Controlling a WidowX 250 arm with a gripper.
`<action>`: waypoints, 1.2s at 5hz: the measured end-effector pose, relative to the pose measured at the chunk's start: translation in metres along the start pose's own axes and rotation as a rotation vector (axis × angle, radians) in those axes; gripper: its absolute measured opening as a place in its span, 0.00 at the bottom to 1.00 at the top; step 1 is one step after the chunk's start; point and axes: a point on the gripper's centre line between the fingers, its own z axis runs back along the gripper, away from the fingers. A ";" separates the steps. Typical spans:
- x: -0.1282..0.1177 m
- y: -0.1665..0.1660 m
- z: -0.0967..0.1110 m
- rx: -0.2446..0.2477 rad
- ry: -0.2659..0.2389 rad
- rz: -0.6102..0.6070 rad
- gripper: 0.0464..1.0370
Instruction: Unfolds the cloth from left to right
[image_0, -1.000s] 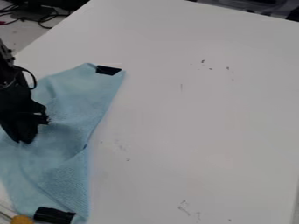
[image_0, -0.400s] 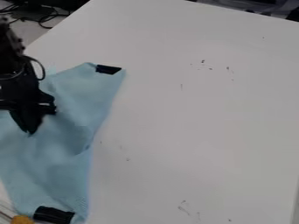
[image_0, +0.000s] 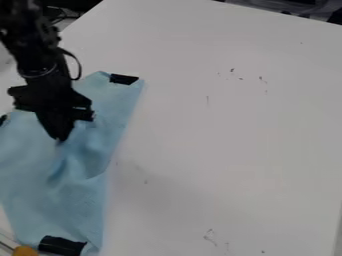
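One hand (image_0: 61, 138), clenched on blue cloth (image_0: 33, 190), creased at my grip; cloth lying on the surface (image_0: 234, 130), left in camera view; unfolding, I judge, underway; rightward spreading and smoothing outstanding.

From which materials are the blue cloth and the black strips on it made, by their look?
The blue cloth looks like soft matte fabric, perhaps microfiber, as it wrinkles and folds easily. The black strips look like smooth tape, since they are flat, dark and straight-edged; plastic or fabric backing stays unclear.
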 end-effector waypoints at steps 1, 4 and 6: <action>0.001 -0.028 0.000 -0.022 0.000 -0.054 0.02; 0.006 -0.102 -0.018 -0.083 0.030 -0.201 0.02; 0.012 -0.123 -0.028 -0.110 0.038 -0.247 0.02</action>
